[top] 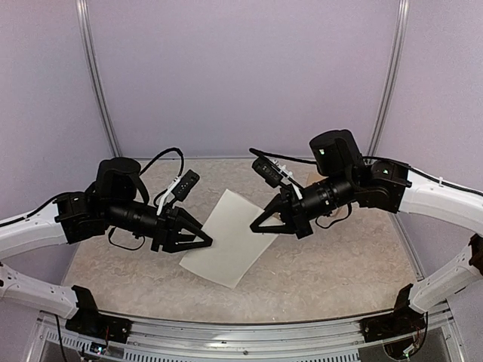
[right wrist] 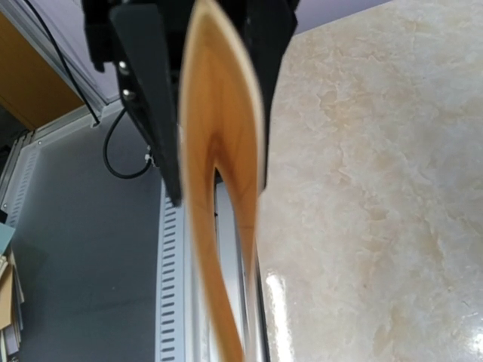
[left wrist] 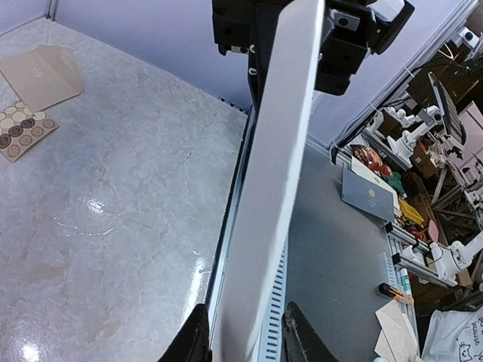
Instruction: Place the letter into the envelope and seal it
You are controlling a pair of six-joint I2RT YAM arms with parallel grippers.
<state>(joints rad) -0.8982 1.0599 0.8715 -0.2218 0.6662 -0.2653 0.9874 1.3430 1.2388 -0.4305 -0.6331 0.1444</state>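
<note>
The letter (top: 230,237) is a plain white sheet held tilted in the air above the table's middle, between both grippers. My right gripper (top: 256,225) is shut on its right edge. In the right wrist view the letter (right wrist: 219,151) is a blurred, curved amber strip close to the lens, and it hides my fingers. My left gripper (top: 207,241) is at the sheet's left edge. In the left wrist view the letter (left wrist: 279,188) runs edge-on between my parted fingers (left wrist: 298,339), and a gap shows beside it. The brown envelope (left wrist: 41,75) lies flat, far off.
A card of round gold and brown stickers (left wrist: 23,132) lies next to the envelope on the marble table (top: 324,264). The slotted metal rail (left wrist: 275,302) marks the table's edge. The right arm's body (left wrist: 347,38) is just beyond the sheet.
</note>
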